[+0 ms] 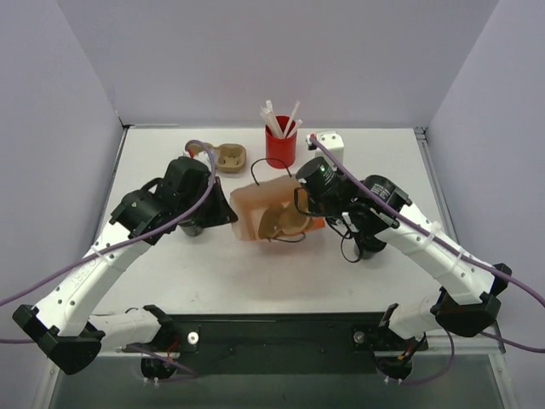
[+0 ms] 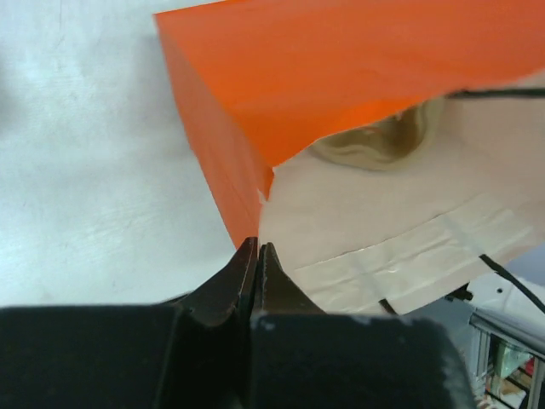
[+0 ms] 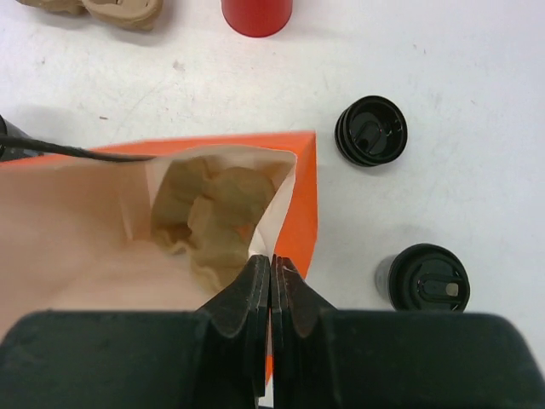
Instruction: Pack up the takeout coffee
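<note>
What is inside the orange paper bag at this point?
A tan cardboard carrier shows in the mouth of the orange bag. No cup is visible inside; both dark cups stand on the table beside it. The bag's own walls hide its deeper end.

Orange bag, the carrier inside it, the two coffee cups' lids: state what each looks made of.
The orange bag looks like paper: sharp creases, pale matt inside, taped seam, slightly shiny orange outside. The carrier is probably moulded pulp: tan, matt, lumpy. The upper cup lid and lower cup lid look like plastic: black, glossy, highlights on moulded ridges.
</note>
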